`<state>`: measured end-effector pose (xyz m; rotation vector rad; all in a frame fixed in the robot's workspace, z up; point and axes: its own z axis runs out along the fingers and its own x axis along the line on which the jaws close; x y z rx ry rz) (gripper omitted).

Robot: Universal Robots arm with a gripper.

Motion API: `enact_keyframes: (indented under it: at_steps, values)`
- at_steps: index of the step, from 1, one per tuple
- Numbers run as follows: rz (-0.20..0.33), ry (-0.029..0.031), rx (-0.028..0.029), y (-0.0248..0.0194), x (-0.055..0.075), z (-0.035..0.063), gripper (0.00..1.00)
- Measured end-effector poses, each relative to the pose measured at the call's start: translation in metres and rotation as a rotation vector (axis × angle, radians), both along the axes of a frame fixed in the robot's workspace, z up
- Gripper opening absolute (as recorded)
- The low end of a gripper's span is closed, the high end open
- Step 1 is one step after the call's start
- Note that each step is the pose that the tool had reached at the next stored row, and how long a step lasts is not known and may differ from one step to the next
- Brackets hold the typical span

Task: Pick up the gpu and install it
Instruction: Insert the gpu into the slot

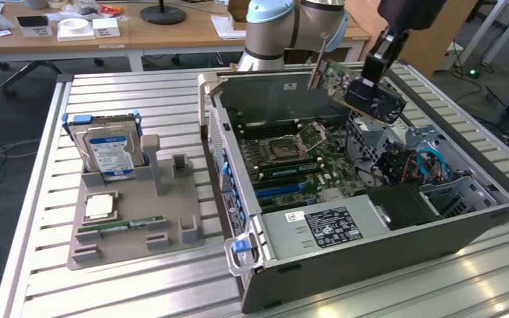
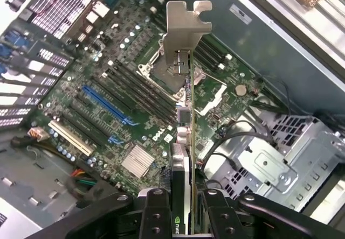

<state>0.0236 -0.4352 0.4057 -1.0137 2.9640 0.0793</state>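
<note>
The gpu is in the air, tilted, above the rear half of the open computer case and clear of everything inside it. The jaws are clenched on it, one black finger on each face of the card near its fan end. In the wrist view it runs edge-on away from the camera, ending in its metal bracket. Below it lies the motherboard, with the long blue slot off to one side of the card's edge. I cannot tell whether the card is lined up with any slot.

So the pick-up looks done, and the install is not: the card is not seated and touches no slot. On the worktop beside the case, the grey holder carries the hard drive.
</note>
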Motion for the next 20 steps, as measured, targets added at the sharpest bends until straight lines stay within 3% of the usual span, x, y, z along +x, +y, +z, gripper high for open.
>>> enact_keyframes:
  at_steps: [20]
  values:
    - [0.284, 0.0000, 0.0000, 0.0013, 0.0000, -0.0052, 0.27]
